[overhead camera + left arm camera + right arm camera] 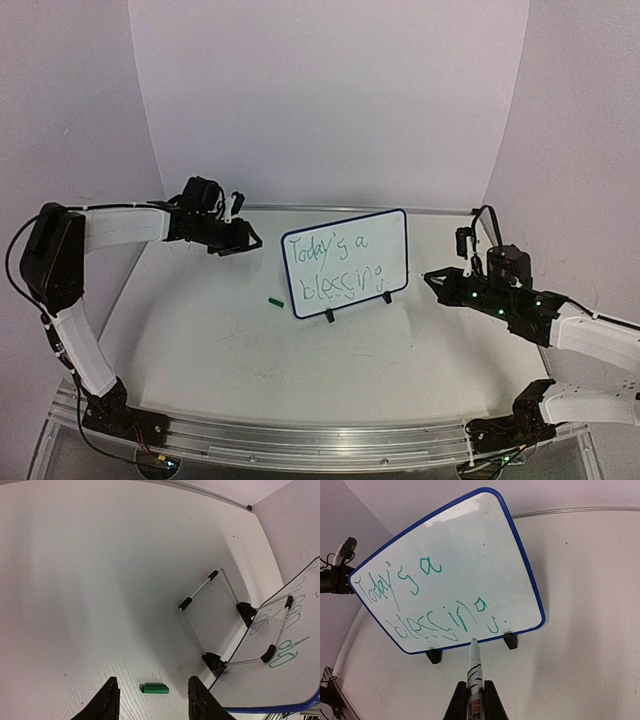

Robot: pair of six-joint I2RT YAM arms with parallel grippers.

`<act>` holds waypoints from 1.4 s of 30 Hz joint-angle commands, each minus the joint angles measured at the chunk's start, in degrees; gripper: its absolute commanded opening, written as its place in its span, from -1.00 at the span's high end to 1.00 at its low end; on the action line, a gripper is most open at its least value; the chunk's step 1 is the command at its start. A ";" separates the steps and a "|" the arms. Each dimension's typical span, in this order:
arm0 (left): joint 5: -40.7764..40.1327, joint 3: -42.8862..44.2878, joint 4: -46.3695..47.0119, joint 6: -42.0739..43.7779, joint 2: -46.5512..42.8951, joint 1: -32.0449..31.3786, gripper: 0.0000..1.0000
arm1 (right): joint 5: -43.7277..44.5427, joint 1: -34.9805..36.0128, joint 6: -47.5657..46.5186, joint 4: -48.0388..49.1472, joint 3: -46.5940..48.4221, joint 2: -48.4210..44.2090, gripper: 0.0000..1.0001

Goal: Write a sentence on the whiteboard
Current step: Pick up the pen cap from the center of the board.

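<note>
The whiteboard [345,262] stands upright on its black feet in the middle of the table, facing the arms. The green sentence [330,268] "Today's a blessing" fills it in two lines [431,566]. My right gripper [475,686] is shut on a white marker [474,662]. The marker's tip points at the whiteboard's [470,535] lower blue edge, just short of it. My left gripper [152,679] hovers open behind the board's left side, with nothing between its fingers. Below it, a green cap [155,688] lies on the table.
The green cap [275,300] lies left of the board's front foot. The wire stand [200,600] juts out behind the board, whose back [280,680] carries other handwriting. White walls close the table at the back and sides; a metal rail [300,440] runs along the near edge.
</note>
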 commanded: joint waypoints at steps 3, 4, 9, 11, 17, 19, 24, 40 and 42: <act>8.80 3.57 7.49 -5.25 8.75 0.12 0.19 | -0.75 -0.12 0.40 0.02 1.88 -0.50 1.00; 10.27 3.98 7.82 -5.52 10.04 0.12 0.20 | -0.73 -0.10 0.49 0.01 1.93 -0.30 1.00; 14.14 5.78 8.66 -5.59 16.08 -0.54 0.26 | -1.06 -0.12 0.65 0.00 2.21 0.63 1.00; 14.42 6.49 8.45 -4.91 17.85 -0.95 0.27 | -1.23 -0.11 0.68 -0.01 2.28 0.92 1.00; 16.21 8.57 6.62 -2.66 21.75 -1.84 0.28 | -1.34 -0.13 0.98 0.02 2.07 1.13 1.00; 16.31 8.83 5.28 -0.87 22.19 -2.24 0.28 | -1.38 -0.08 1.04 0.00 1.96 1.02 1.00; 15.04 7.30 2.04 2.16 21.86 -2.76 0.28 | -1.35 -0.12 1.32 -0.01 1.52 0.70 1.00; 7.18 -5.04 -2.02 8.58 13.56 -7.07 0.28 | -1.30 -0.13 1.89 -0.99 0.35 -1.83 1.00; 6.20 -7.22 -1.40 9.31 11.90 -8.14 0.28 | -1.17 -0.09 1.97 -1.36 0.08 -2.39 1.00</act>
